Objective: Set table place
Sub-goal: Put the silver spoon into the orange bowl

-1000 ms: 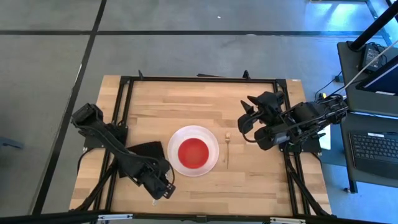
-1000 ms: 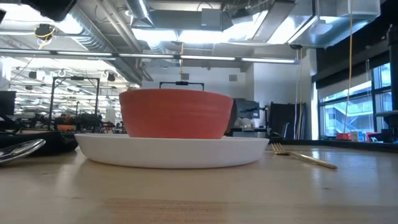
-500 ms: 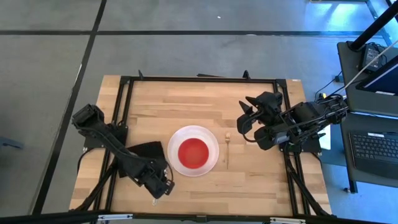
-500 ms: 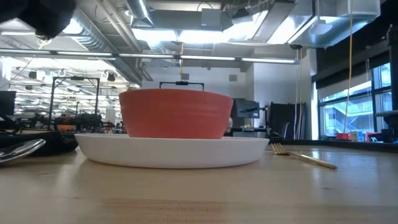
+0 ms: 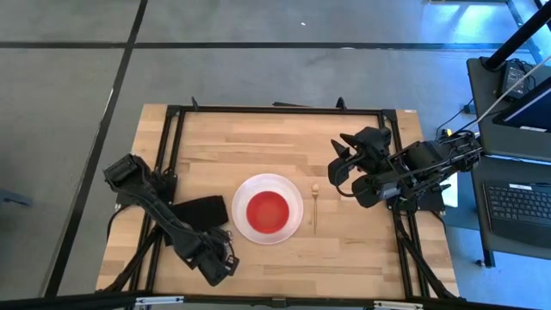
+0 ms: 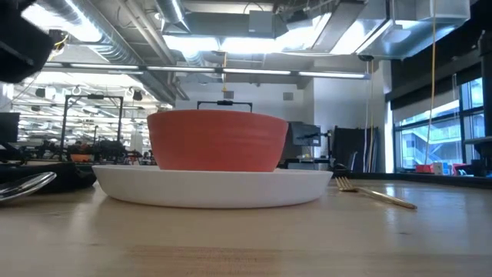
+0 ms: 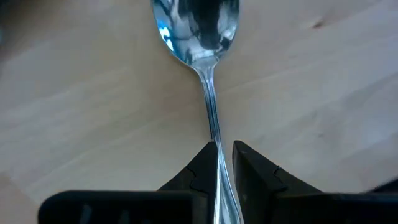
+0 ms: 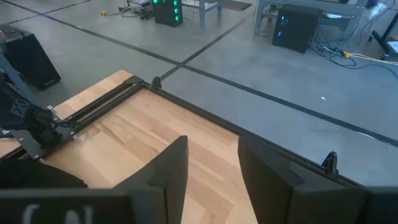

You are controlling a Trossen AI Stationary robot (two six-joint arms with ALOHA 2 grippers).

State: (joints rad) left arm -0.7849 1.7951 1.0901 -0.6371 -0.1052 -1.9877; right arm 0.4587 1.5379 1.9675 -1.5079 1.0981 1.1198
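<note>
Plate and bowl: The white plate (image 5: 268, 208) sits in the middle of the worktop (image 5: 258, 138), and the red bowl (image 5: 267, 209) sits inside it. I think this is the middle of the place setting, so the other things go around it.

Fork: The slim fork (image 5: 315, 207) lies flat just beside the plate, at 3 o'clock from it. It looks already set.

Spoon: The silver spoon (image 7: 198, 25) lies low over the wood near the black cloth (image 5: 200, 212), at about 8 o'clock from the plate. I cannot tell if it touches the wood.

Left gripper: The left gripper (image 7: 219, 163) is at 7 o'clock from the plate, near the front edge. Its jaws are closing in on the spoon's thin handle, likely so it can be moved to the plate's side.

Right gripper: The right gripper (image 5: 343, 165) waits at 2 o'clock from the plate, off the worktop. Its jaws stand apart and hold nothing.

Room to move: The wood is bare behind the plate. The left side is tight, because the cloth lies close to the plate and the front frame edge is near.
</note>
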